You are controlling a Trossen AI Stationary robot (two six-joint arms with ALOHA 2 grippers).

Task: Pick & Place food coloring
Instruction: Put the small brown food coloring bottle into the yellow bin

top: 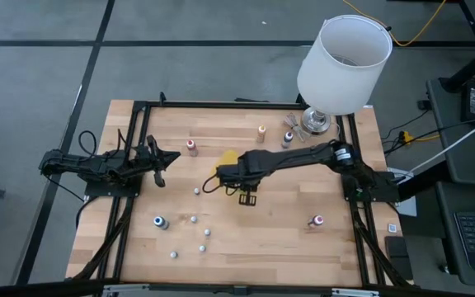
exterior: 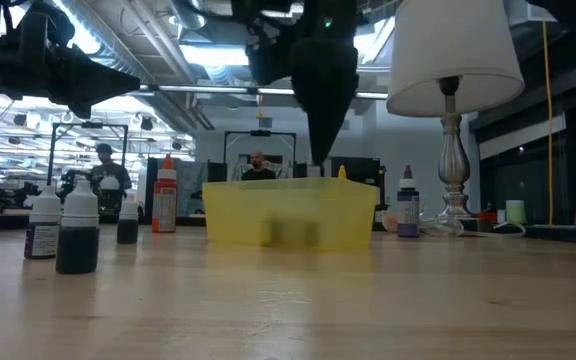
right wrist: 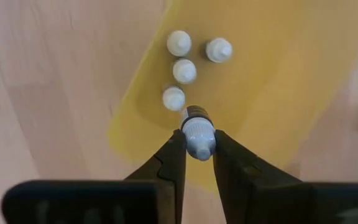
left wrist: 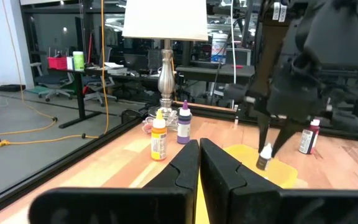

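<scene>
Right tool reaches out over the middle of the light wooden counter and hangs above the shallow yellow plastic tray; its two dark fingers pinch one tiny dropper bottle with a whitish cap and dark body, held cap-up between them over the tray's edge; the left wrist view shows the same bottle hanging just above the tray; four more small white-capped bottles stand close together inside the tray, just beside the held one

Left tool waits at the left side of the counter, well apart from the tray; its fingers are pressed together with nothing between them

Remaining food coloring is scattered on the counter; a red-capped bottle stands near the left tool; a blue-capped bottle and several whitish small bottles lie in the near-left area; another red-capped bottle stands toward the right side; an orange-capped bottle and a purple-capped bottle stand at the far edge near the silver-stemmed table lamp with white shade

Low view shows dark-filled bottles with white caps on the counter to one side of the tray; people are visible in the room beyond, details unclear
</scene>
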